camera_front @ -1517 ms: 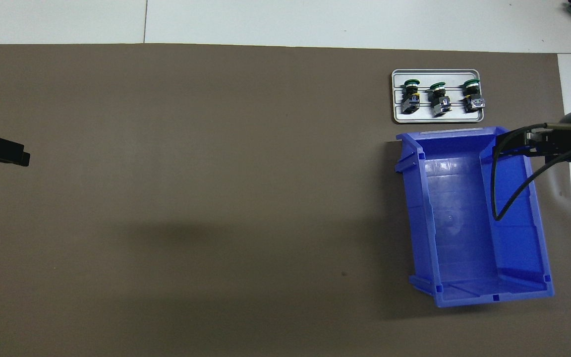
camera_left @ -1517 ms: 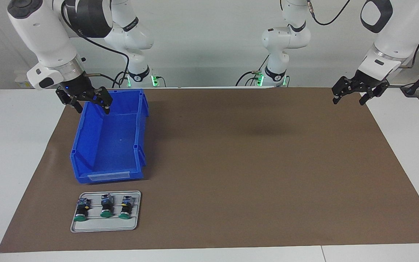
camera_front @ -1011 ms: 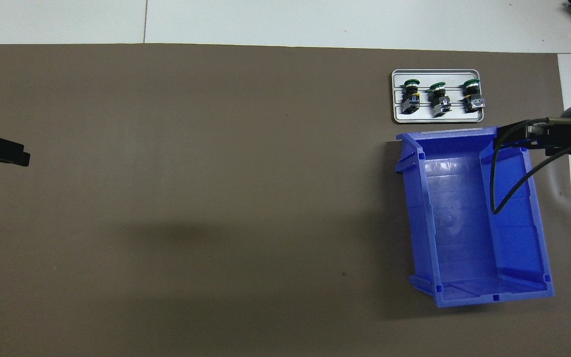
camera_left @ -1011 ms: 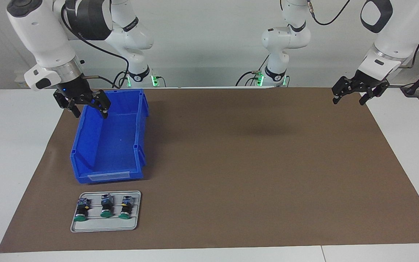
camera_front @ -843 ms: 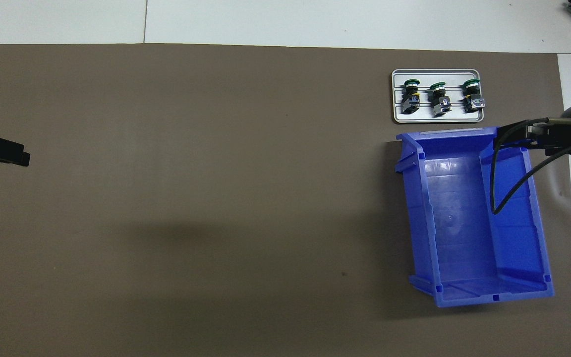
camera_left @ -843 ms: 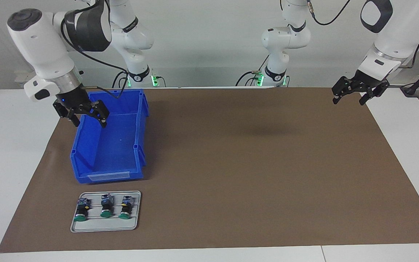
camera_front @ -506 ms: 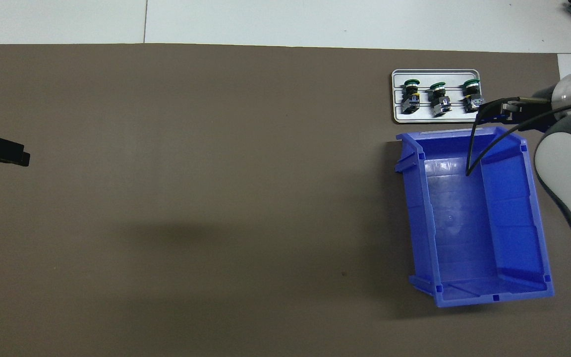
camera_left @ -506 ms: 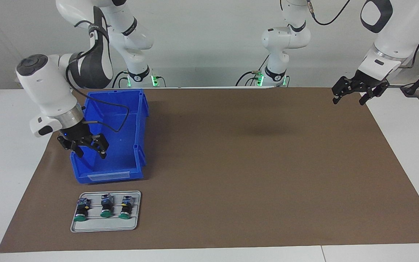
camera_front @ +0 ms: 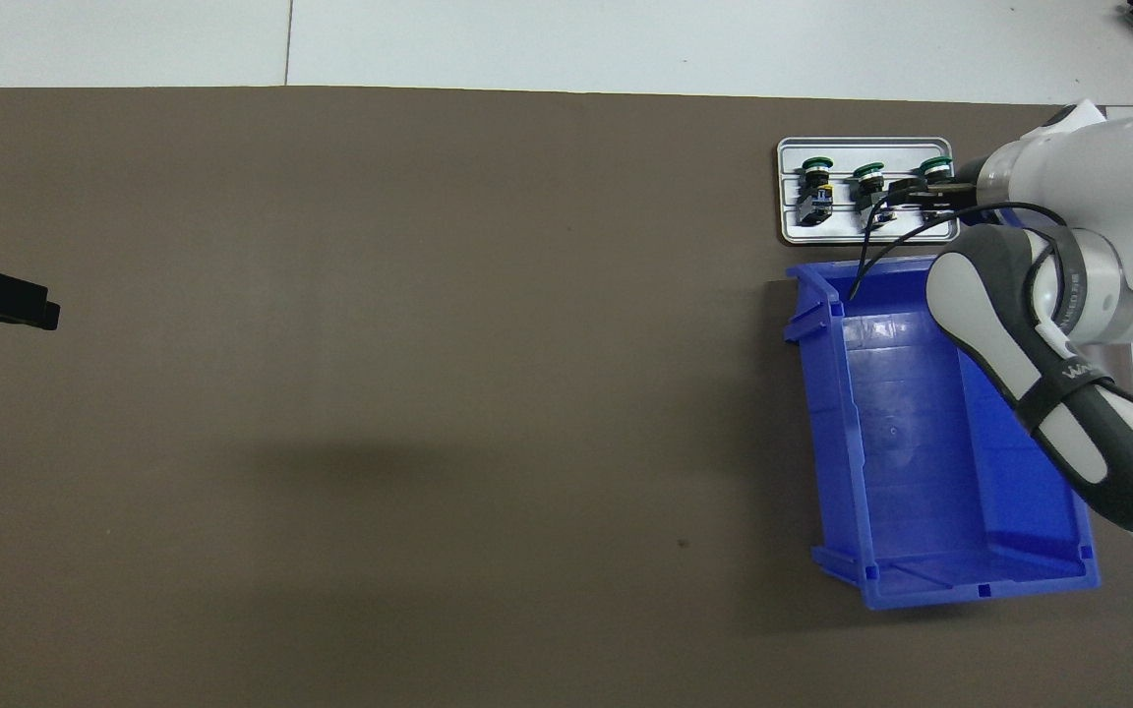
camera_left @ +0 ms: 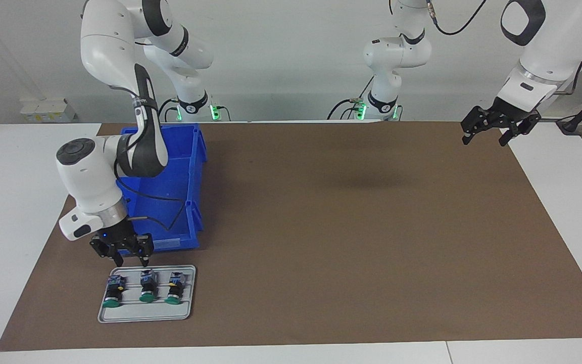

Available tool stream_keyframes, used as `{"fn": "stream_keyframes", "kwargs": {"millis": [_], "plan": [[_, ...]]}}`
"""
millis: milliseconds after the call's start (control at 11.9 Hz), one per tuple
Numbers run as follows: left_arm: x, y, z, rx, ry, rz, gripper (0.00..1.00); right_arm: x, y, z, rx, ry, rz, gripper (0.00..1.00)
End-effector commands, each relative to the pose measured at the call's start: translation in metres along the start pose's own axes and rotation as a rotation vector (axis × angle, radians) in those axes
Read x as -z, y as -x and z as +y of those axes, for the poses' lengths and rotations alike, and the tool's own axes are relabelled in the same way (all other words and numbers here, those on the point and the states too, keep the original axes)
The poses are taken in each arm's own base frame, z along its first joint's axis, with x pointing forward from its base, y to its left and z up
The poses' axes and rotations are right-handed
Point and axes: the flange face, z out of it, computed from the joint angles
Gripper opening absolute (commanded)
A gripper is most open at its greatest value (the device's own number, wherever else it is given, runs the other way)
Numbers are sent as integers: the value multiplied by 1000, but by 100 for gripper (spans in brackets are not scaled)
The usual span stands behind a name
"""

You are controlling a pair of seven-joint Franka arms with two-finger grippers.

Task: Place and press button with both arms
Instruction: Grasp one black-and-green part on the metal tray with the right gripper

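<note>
Brown matting point(camera_left: 351, 227) covers the white table point(camera_left: 13, 202) that carries everything; you see it from across the table and from overhead.

Locate the flat grey metal tray point(camera_left: 144, 316) near the mat's edge farthest from the robots, toward the right arm's end. Three small push-button switches lie on it in a row, green caps pointing away from the robots. The task button, a green-capped switch with black body and bluish-grey rear block point(camera_left: 148, 285), lies in the middle of the row. The switch with a yellow mark point(camera_left: 174, 288) lies beside it, and a third switch point(camera_left: 113, 291) lies at the tray's end nearest the mat's short edge.

An open blue plastic bin point(camera_left: 180, 151) sits just beside the tray, nearer to the robots.

The right gripper point(camera_left: 129, 262) hangs over the tray's robot-side edge, between the third switch and the button. Its fingers stand apart, holding nothing.

The left gripper point(camera_left: 488, 137) waits over the mat near its short edge at the left arm's end, fingers spread wide, empty.
</note>
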Motion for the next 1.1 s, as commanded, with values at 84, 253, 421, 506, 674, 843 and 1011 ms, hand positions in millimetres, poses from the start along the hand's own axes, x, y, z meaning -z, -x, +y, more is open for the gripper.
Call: {"fn": "stream_keyframes", "kwargs": {"millis": [84, 253, 421, 506, 674, 843, 1011], "plan": [[1, 8, -1, 9, -18, 6, 100, -21, -12, 1, 38, -8, 20, 70], [2, 7, -1, 9, -17, 8, 100, -25, -13, -4, 39, -17, 29, 72], [1, 8, -1, 9, -18, 6, 100, -32, -11, -4, 43, -17, 20, 76], [1, 8, -1, 9, -18, 6, 100, -34, -10, -5, 56, -18, 19, 76], [1, 8, -1, 9, -16, 6, 100, -43, -7, -5, 77, -23, 32, 76], [1, 8, -1, 9, -16, 7, 100, -46, -6, -6, 78, -25, 29, 76], [1, 8, -1, 9, -18, 6, 100, -51, -5, -6, 82, -23, 38, 76]]}}
